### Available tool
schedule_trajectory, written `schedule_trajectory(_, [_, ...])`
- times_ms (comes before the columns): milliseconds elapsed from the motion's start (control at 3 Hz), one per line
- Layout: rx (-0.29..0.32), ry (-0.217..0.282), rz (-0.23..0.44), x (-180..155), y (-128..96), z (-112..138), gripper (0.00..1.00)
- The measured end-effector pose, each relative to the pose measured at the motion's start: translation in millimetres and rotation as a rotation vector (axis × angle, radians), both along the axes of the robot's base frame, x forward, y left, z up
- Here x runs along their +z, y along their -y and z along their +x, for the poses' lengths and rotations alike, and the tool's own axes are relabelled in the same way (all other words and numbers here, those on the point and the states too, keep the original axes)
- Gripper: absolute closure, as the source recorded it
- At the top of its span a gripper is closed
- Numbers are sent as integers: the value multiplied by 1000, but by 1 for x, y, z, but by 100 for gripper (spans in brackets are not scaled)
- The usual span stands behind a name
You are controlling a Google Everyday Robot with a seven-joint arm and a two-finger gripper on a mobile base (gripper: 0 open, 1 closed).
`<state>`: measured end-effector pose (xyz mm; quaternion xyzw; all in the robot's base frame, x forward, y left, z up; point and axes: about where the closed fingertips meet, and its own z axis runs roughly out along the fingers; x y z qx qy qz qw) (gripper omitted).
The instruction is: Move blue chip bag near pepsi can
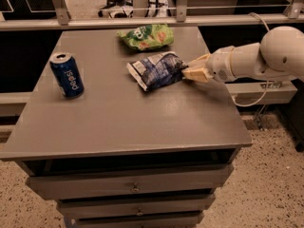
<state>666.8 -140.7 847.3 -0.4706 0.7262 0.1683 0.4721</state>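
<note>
The blue chip bag (156, 70) lies crinkled on the grey table (123, 122), right of centre, its white sealed end pointing left. The pepsi can (67, 75) stands upright near the table's left edge, well apart from the bag. My gripper (191, 68) comes in low from the right on a white arm (266, 56). Its tan fingers (195, 73) are closing on the bag's right end, one above and one below it.
A green chip bag (146, 36) lies at the back of the table, just behind the blue one. A metal rail (142, 20) runs behind the table. Drawers (135, 186) sit below the front edge. A cable (247, 101) hangs at the right.
</note>
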Motion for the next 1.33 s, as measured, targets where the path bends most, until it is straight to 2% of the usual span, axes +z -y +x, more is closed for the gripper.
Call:
schedule_trajectory(333, [-2, 2, 11, 4, -2, -1, 96])
schedule_trajectory(667, [60, 34, 33, 37, -24, -12, 100])
schedule_trajectory(1000, [134, 62, 34, 62, -48, -24, 100])
schedule_trajectory(1333, [271, 61, 42, 70, -90, -35, 100])
